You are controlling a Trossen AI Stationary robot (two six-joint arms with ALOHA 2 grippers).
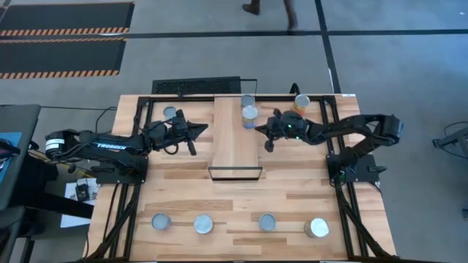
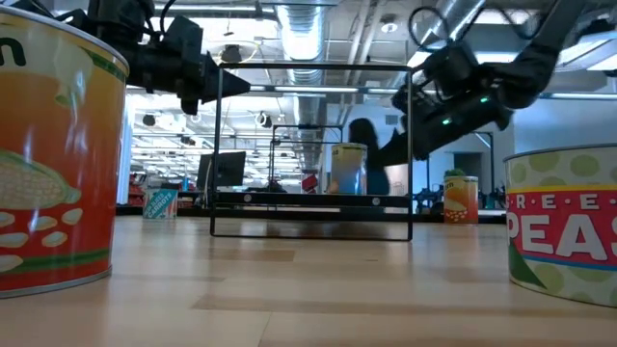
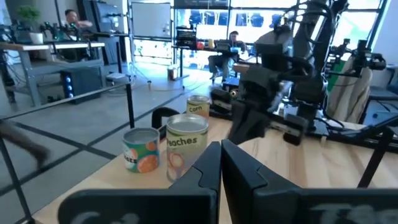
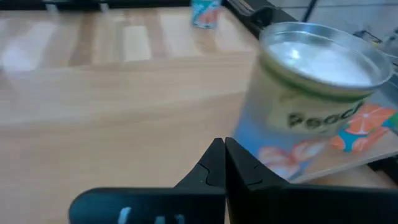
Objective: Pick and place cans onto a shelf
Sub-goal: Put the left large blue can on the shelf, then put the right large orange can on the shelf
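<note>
Since the right gripper (image 1: 257,129) hangs shut and empty just beside the peaches can (image 1: 250,116) already on the shelf (image 1: 236,150), it should lift clear without nudging it, then fetch another can (image 1: 302,102) behind it; left gripper (image 1: 202,128) waits shut, empty

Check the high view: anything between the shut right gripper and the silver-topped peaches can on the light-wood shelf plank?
Nothing. The right gripper sits just beside the peaches can, with only bare shelf plank between them in the high view.

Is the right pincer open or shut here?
Shut and empty: right pincer shows its fingertips pressed together, just short of the peach can on the shelf.
</note>
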